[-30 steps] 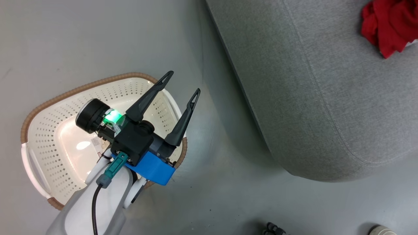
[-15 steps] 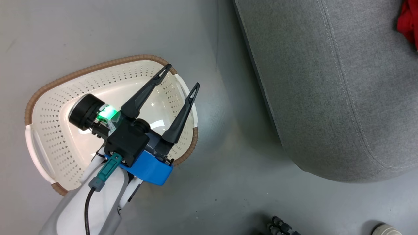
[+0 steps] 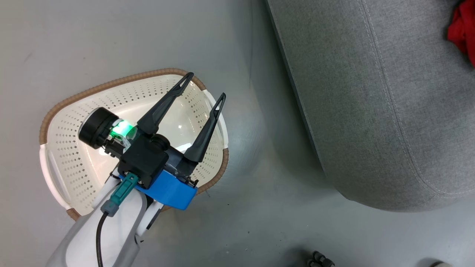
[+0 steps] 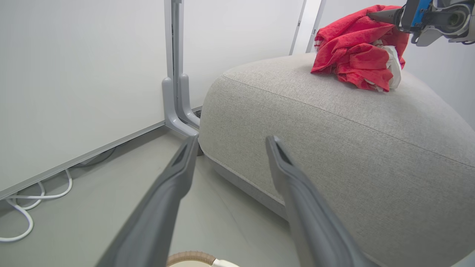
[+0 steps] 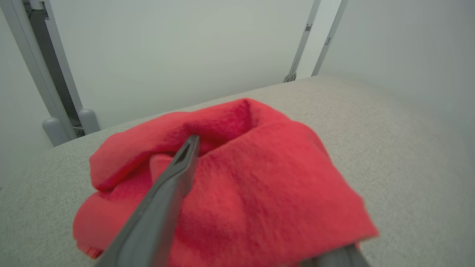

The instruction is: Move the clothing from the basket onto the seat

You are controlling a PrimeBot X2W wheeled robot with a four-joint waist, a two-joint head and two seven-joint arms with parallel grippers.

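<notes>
The cream basket (image 3: 59, 178) with its brown rim stands on the floor at the left, and what I see of its bottom is bare. My left gripper (image 3: 206, 85) hangs open above it, nothing between its fingers (image 4: 232, 141). To the right is the big grey seat (image 3: 371, 92). The red clothing (image 3: 462, 33) lies in a heap on its top (image 4: 356, 52). My right gripper (image 5: 230, 148) is at that heap (image 4: 374, 16), jaws spread. One finger (image 5: 167, 196) lies on the red fabric, and the fabric covers the other.
Grey floor runs between the basket and the seat. A white wall panel with a grey post (image 4: 178, 111) stands behind the seat, and a white cable (image 4: 22, 218) lies along its foot. A dark small object (image 3: 319, 259) sits at the lower edge of the head view.
The head camera has shifted, so the red clothing now sits at the picture's right edge. My left gripper stays open over the basket.
</notes>
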